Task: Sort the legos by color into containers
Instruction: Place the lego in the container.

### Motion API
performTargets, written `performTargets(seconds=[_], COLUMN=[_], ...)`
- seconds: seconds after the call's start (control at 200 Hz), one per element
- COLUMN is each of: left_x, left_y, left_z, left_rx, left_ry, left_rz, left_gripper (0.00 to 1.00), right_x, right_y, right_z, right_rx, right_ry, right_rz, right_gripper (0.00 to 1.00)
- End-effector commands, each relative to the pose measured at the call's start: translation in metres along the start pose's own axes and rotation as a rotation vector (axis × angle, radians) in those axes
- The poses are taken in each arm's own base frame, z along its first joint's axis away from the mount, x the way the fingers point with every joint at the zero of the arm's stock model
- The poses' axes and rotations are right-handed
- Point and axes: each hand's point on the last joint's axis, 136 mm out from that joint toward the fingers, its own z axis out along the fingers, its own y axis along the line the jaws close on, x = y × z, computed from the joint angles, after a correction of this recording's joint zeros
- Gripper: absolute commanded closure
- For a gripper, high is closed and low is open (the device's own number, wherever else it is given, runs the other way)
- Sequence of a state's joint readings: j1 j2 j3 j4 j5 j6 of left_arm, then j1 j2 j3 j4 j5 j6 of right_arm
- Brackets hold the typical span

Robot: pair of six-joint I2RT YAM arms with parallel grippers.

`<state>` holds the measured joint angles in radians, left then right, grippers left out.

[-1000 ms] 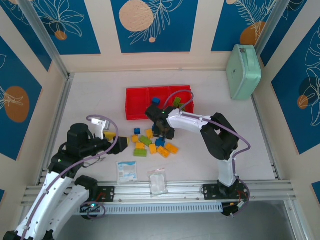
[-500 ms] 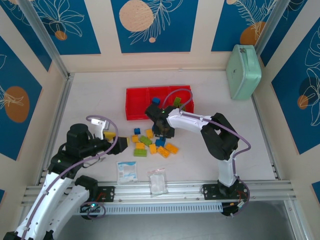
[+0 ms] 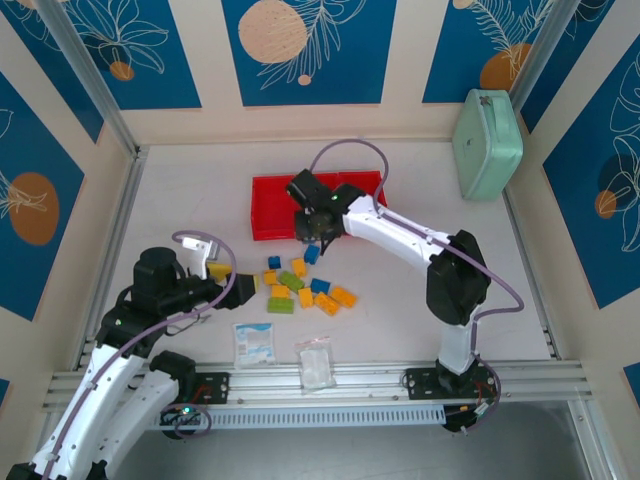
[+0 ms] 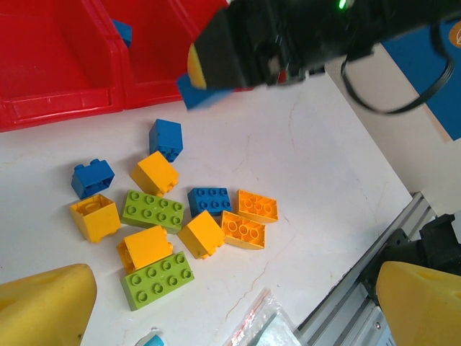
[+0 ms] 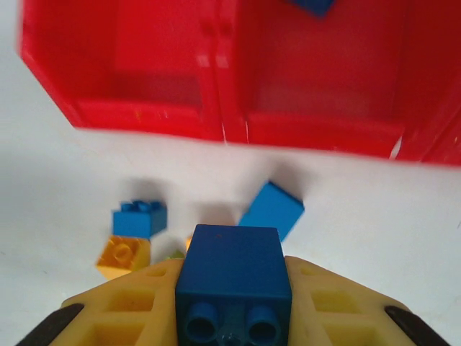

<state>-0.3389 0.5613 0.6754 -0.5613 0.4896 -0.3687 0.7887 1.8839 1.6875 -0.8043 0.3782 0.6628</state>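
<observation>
White tabletop [image 3: 400, 330] is stretching between blue patterned walls, with the red tray [image 3: 268, 205] lying just beyond the right gripper [image 3: 313, 235]. Over the last second the right arm has been lifting off the loose bricks [image 3: 300, 285] and stretching out long toward the tray, so one more piece is heading for sorting. Its fingers are clamping a blue brick [image 5: 233, 281], hanging just short of the tray's near wall; a compartment ahead is already holding another blue piece [image 5: 311, 6]. Left gripper [image 3: 232, 283] is hovering spread wide and empty, arm folded back, the pile just ahead of it
</observation>
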Motion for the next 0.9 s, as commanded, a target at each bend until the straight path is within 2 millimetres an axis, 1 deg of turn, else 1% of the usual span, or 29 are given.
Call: performTargets(seconds=[0.0, 0.055, 0.135, 0.255, 0.375, 0.53, 0.71, 0.835, 0.895], left_x=[0.001, 0.002, 0.002, 0.002, 0.002, 0.003, 0.003, 0.004, 0.004], left_y=[-0.004, -0.004, -0.005, -0.005, -0.004, -0.004, -0.003, -0.001, -0.001], left_z=[-0.001, -0.001, 0.000, 0.000, 0.001, 0.002, 0.002, 0.003, 0.004], left_rx=[0.019, 0.019, 0.024, 0.023, 0.023, 0.021, 0.017, 0.011, 0.011], left_ry=[-0.003, -0.001, 0.000, 0.001, 0.007, 0.013, 0.013, 0.018, 0.020], left_rz=[0.019, 0.018, 0.021, 0.021, 0.018, 0.017, 0.015, 0.013, 0.010], left_gripper=[0.01, 0.00, 0.01, 0.01, 0.01, 0.01, 0.01, 0.01, 0.01], right_x=[-0.029, -0.041, -0.052, -0.061, -0.071, -0.077, -0.078, -0.078, -0.077], right_y=[-0.011, -0.016, -0.021, -0.026, -0.024, -0.025, -0.035, -0.034, -0.033], right_z=[-0.001, 0.003, 0.012, 0.031, 0.045, 0.066, 0.090, 0.097, 0.098], right_rx=[0.009, 0.001, -0.022, -0.045, -0.067, -0.082, -0.088, -0.106, -0.111], right_ry=[-0.030, -0.039, -0.033, -0.007, 0.006, 0.036, 0.066, 0.075, 0.079], right_rz=[-0.055, -0.046, -0.024, 0.000, 0.009, 0.023, 0.056, 0.067, 0.068], right_gripper=[0.78, 0.78, 0.78, 0.77, 0.78, 0.77, 0.75, 0.68, 0.63])
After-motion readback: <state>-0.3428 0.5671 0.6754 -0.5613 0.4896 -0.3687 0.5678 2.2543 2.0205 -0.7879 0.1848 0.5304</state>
